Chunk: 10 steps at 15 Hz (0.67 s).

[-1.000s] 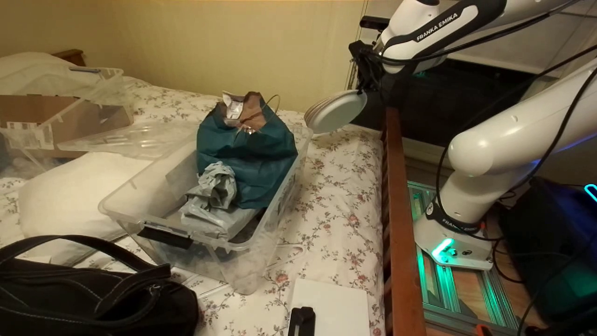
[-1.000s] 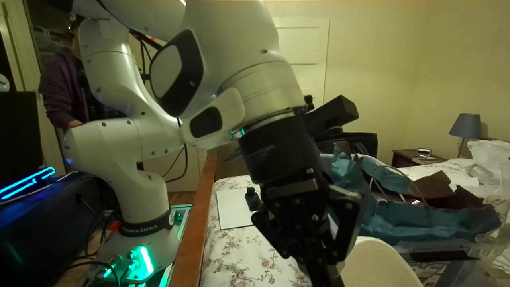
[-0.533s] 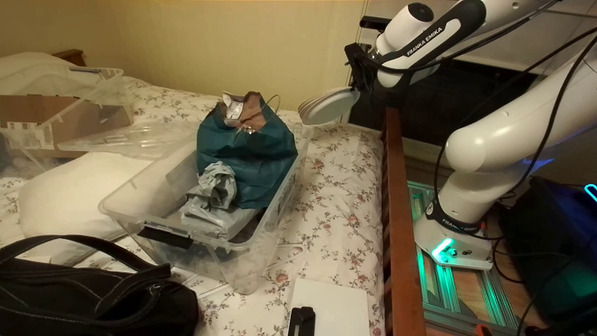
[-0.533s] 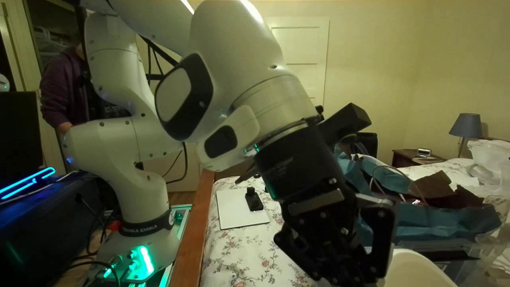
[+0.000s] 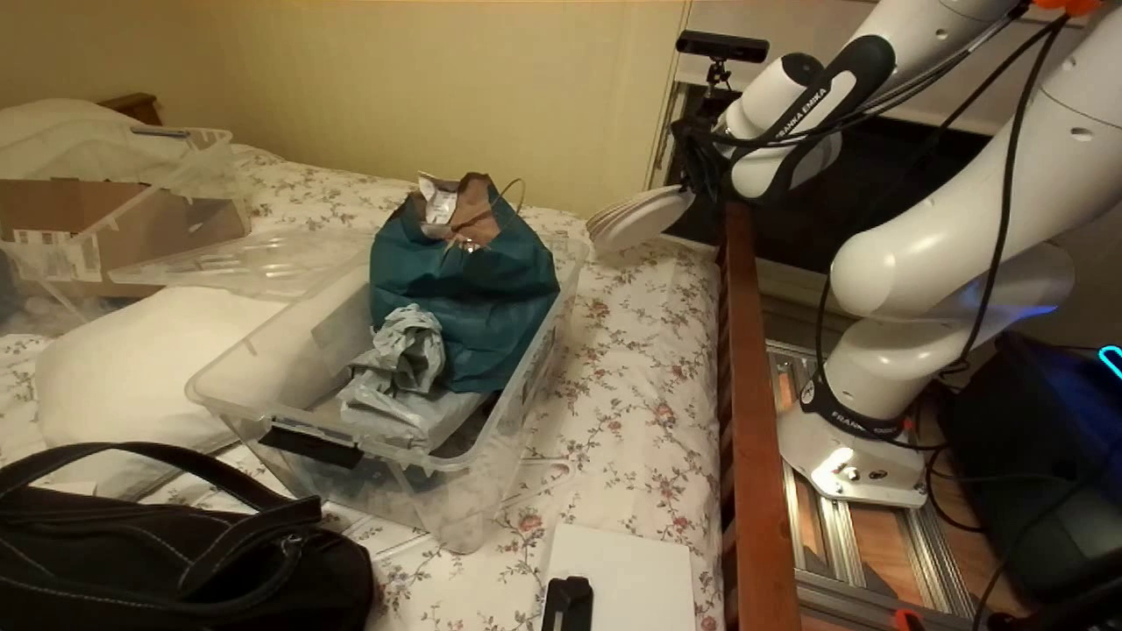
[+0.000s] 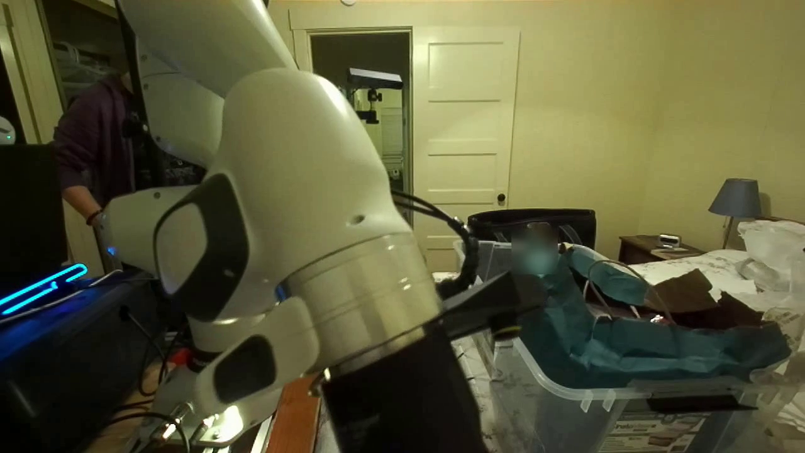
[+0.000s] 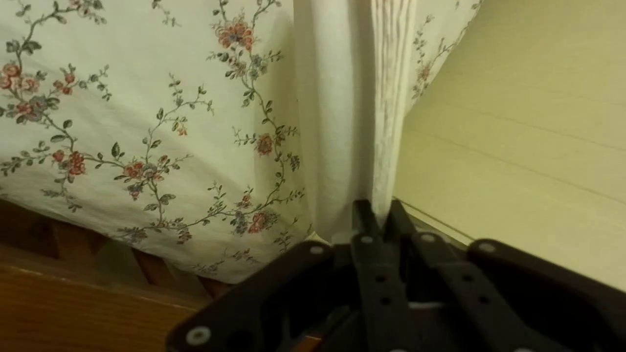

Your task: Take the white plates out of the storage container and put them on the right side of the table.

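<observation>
- The pincer [image 7: 382,215] is drawn narrow, nipping the rim of the white plates [image 7: 393,98], which sit pressed together in one stack; their rims lie too close to count.
- In the wrist view the stack runs from the fingertips toward 12 o'clock, its thickness lying across from 9 to 3, with floral cloth [image 7: 146,122] behind it on the 9 o'clock side.
- In an exterior view the stack [image 5: 644,219] hangs at 8 o'clock from the pincer, tilted, its wide axis along the 2-to-8 line; whether its low edge touches anything is hard to judge.
- The coming move turns on that line: it points toward the storage container [image 5: 438,501], also at 8 o'clock, while the strip of bench [image 5: 631,394] beside the wooden rail [image 5: 756,394] lies between 6 and 7.
- The plates are out, near the storage container's 2 o'clock corner, so the step in hand is probably setting them down, likely on that strip.
- The stack probably needs rolling toward level before release; dropped on edge, it could slide or fan apart.
- Inside the storage container sit a teal paper bag [image 5: 465,280] and crumpled grey plastic [image 5: 399,377].
- Farther out, a black bag [image 5: 175,552] lies between the storage container's 7 and 8, a white board [image 5: 635,570] between 4 and 5.
</observation>
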Available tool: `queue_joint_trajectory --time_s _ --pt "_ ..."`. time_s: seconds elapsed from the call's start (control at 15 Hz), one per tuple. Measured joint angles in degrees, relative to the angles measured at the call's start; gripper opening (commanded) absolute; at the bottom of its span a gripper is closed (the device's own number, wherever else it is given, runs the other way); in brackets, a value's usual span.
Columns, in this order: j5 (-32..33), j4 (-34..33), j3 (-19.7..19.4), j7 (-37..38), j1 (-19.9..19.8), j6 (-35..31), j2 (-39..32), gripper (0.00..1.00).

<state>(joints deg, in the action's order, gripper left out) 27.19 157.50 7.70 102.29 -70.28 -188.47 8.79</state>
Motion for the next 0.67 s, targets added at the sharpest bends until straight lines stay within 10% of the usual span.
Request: queue_joint_trajectory --time_s 0.67 --pt "42.81 -0.02 -12.5 7.44 -6.95 -9.14 -10.36 0.03"
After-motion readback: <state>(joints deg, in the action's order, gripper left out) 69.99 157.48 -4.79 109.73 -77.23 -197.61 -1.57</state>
